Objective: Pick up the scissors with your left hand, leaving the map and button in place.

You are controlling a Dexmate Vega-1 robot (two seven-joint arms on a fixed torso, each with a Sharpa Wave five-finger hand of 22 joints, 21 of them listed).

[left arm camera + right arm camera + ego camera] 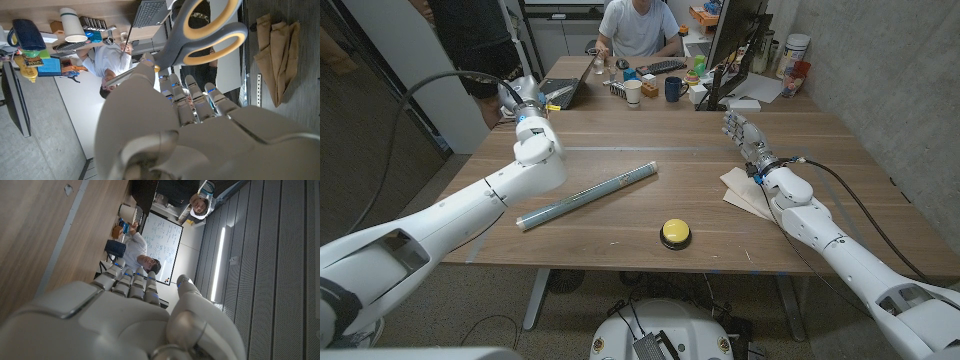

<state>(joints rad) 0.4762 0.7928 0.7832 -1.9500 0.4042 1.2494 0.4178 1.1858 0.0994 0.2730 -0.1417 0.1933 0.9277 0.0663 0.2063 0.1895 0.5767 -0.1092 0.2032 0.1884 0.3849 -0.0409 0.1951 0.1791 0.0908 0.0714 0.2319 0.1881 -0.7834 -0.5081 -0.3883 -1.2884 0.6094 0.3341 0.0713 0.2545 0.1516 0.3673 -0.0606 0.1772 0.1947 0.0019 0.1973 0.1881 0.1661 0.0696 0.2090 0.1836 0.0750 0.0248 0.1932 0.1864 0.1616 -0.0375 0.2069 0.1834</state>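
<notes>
Over the bench's far left corner, left hand (530, 128) grips the scissors (200, 35).
Map (586, 195) and button (675, 233) lie on the bench (650, 140); right hand (744, 134) spread.

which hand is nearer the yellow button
Right, clearly. The right hand is raised beyond the button, over the table's right side; the left hand, holding the scissors, is lifted past the map, farther off.
</notes>
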